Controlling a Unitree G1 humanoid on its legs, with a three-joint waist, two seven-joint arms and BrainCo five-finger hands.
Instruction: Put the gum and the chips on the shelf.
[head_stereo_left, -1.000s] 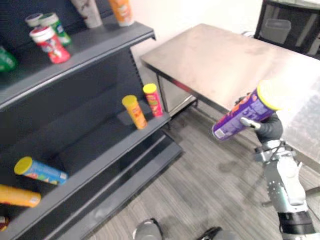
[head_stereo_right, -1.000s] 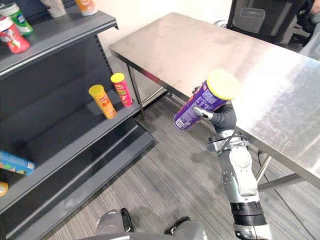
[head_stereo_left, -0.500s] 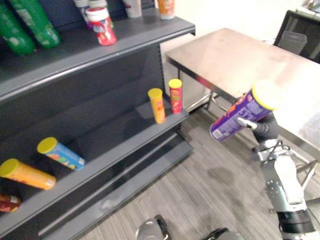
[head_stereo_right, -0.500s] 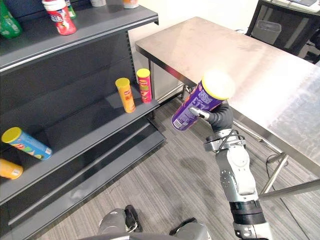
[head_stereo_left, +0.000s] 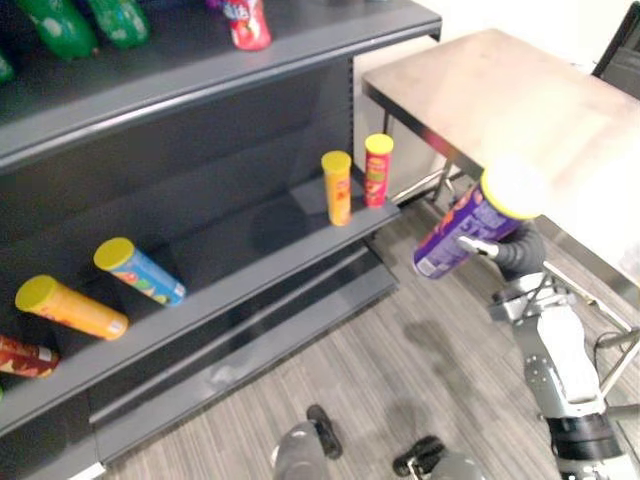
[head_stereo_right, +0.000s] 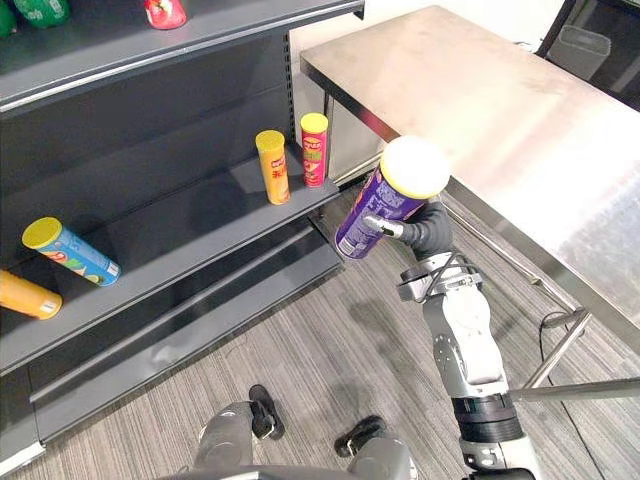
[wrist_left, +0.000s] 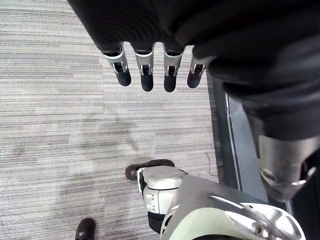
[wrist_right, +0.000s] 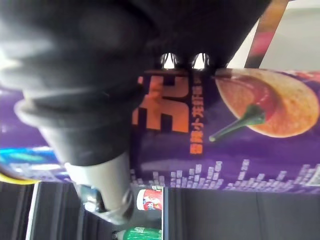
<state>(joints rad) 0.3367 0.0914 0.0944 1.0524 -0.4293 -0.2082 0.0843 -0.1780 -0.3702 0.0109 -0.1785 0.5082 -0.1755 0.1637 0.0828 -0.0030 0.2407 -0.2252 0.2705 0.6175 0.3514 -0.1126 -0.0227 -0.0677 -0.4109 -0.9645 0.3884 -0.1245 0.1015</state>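
Note:
My right hand (head_stereo_right: 428, 228) is shut on a purple chips can (head_stereo_right: 385, 206) with a pale yellow lid, held tilted in the air to the right of the dark shelf (head_stereo_left: 250, 260). The can's purple side (wrist_right: 240, 135) shows close up in the right wrist view, my fingers curled round it. My left hand (wrist_left: 150, 70) hangs over the grey floor with its fingers straight, holding nothing.
On the middle shelf board stand an orange can (head_stereo_left: 338, 187) and a red-yellow can (head_stereo_left: 378, 170); a blue can (head_stereo_left: 138, 271) and an orange can (head_stereo_left: 70, 307) stand further left. Green and red containers (head_stereo_left: 248, 20) sit on the top board. A steel table (head_stereo_right: 480, 110) is right of the shelf.
The camera has swung, so the shelf sits further right in the picture. My right hand keeps the purple can and has come slightly lower and nearer the shelf.

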